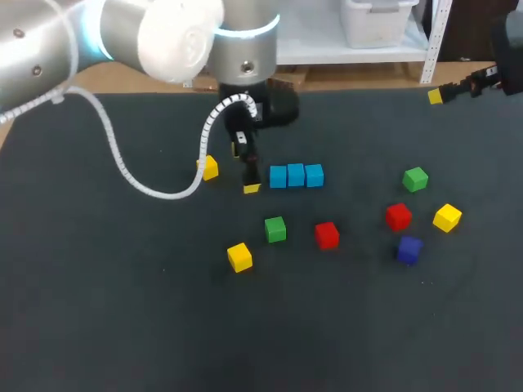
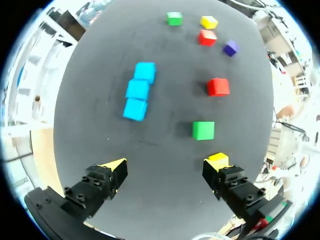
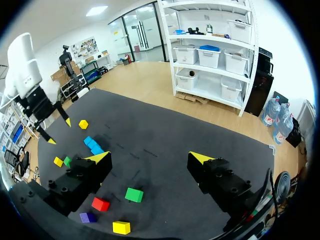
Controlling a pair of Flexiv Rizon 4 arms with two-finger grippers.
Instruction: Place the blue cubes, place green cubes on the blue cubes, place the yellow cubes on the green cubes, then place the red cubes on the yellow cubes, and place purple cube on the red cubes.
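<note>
Three blue cubes [image 1: 296,175] [image 2: 138,91] lie in a row. My left gripper [image 1: 229,175] [image 2: 167,167] hangs open just left of them, holding nothing. One yellow cube [image 1: 208,169] sits beside it, another [image 1: 239,256] [image 2: 218,158] shows at one fingertip. Near the middle are a green cube [image 1: 275,229] [image 2: 203,130] and a red cube [image 1: 327,234] [image 2: 218,86]. Further right lie a green cube [image 1: 415,178], a red cube [image 1: 398,216], a yellow cube [image 1: 447,217] and the purple cube [image 1: 409,249] [image 3: 87,217]. My right gripper [image 1: 449,91] [image 3: 150,159] is open at the far right edge.
The dark table [image 1: 122,310] has wide bare room at the front and on the left. The left arm's white cable [image 1: 122,167] loops down over the table's left half.
</note>
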